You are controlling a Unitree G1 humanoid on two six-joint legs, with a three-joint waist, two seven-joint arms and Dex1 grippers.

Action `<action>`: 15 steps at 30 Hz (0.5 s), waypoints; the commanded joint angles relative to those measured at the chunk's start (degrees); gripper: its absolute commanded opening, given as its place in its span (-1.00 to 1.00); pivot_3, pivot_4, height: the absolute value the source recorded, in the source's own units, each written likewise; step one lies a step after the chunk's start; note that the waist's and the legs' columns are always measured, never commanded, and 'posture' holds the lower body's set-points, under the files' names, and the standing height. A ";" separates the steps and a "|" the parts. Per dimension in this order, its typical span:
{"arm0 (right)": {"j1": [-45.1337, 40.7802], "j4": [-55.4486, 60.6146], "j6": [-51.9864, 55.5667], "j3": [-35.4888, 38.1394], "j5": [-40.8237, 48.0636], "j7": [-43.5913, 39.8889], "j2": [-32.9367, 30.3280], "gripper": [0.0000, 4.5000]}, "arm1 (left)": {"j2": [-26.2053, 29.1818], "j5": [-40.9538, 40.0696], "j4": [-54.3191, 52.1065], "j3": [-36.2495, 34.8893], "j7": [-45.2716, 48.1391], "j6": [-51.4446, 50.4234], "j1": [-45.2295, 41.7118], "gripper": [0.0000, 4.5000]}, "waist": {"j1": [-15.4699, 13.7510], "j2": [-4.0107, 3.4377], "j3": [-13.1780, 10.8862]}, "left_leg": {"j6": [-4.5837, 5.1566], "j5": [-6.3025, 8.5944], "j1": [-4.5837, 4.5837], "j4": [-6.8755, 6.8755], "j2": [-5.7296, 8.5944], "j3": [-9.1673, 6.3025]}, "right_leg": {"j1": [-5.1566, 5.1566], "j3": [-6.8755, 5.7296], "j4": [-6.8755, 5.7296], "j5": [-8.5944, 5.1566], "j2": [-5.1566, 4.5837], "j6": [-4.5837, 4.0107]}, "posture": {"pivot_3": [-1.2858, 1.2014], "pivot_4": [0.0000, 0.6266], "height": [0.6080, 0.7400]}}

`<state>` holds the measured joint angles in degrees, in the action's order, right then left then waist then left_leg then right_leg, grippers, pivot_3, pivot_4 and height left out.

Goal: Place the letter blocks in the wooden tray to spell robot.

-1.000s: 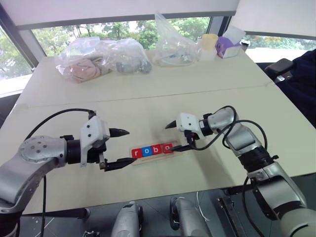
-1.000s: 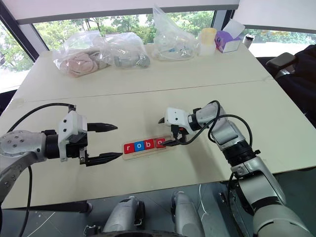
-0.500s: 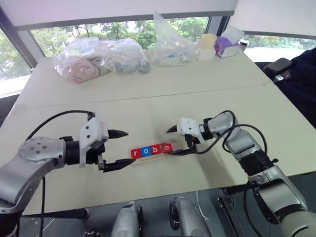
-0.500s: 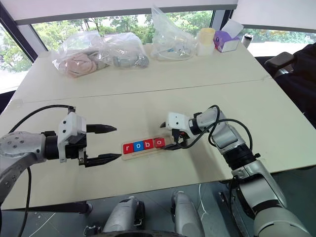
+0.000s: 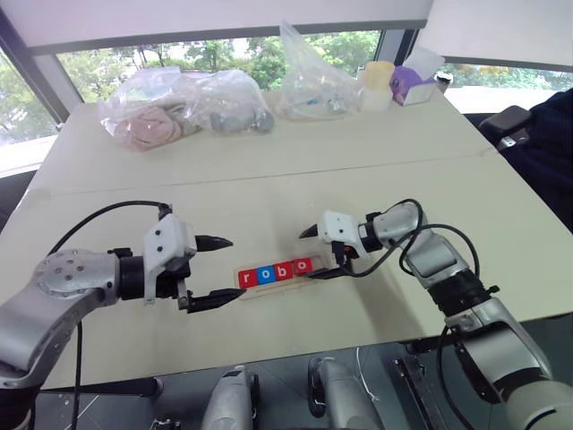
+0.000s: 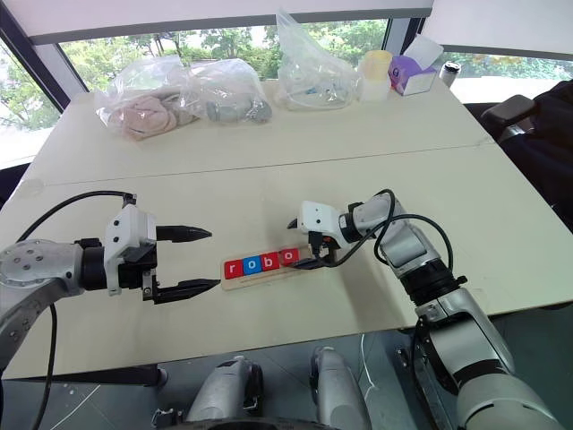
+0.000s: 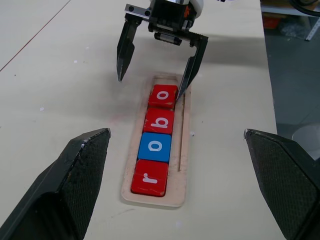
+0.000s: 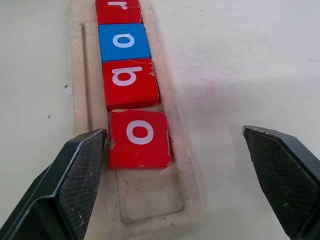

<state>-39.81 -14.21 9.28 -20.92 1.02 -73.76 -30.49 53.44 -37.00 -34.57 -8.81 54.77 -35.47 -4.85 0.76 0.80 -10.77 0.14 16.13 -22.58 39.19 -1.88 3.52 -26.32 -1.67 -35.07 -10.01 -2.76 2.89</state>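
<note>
We have our right gripper [image 6: 304, 244] spread wide at the far end of the long pale wooden tray [image 7: 183, 150], holding nothing; one black finger [image 8: 75, 185] sits right against the side of the last red square tile, the second "o" [image 8: 139, 137], while the other finger [image 8: 282, 185] is well clear over bare table. That tile looks a touch skewed and slightly apart from its neighbour. Our left gripper [image 5: 215, 270] hovers just off the tray's other end, also wide and empty.

Out from there, four flat letter blocks lie in the tray's recess: red "r" [image 7: 150, 176], blue "o" [image 7: 154, 147], red "b" [image 7: 159, 120], then that red "o". So we read "robo", and one slot past it is bare wood [image 8: 150, 192]. The "t" block is left to place, and we can't spot it on the cream table [image 5: 269, 179]. Clear plastic bags [image 5: 183, 103] sit well back by the window.
</note>
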 commanded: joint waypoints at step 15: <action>3.94 8.95 4.99 3.21 3.03 2.16 -3.32 0.99 | -0.29 0.12 0.07 -0.20 0.36 1.15 -1.63 1.00 | 0.11 0.01 0.00 | 0.00 0.00 0.00 -0.02 0.00 0.01 | -0.02 0.00 0.01 -0.05 0.00 -0.04 | 0.03 -0.52 1.00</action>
<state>-35.52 -6.80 14.63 -17.92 3.53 -72.17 -34.45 53.27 -36.89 -34.29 -8.56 54.94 -35.44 -5.48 0.88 0.81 -10.78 0.14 16.13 -22.57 39.17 -1.88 3.54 -26.33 -1.67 -35.06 -10.06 -2.76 2.85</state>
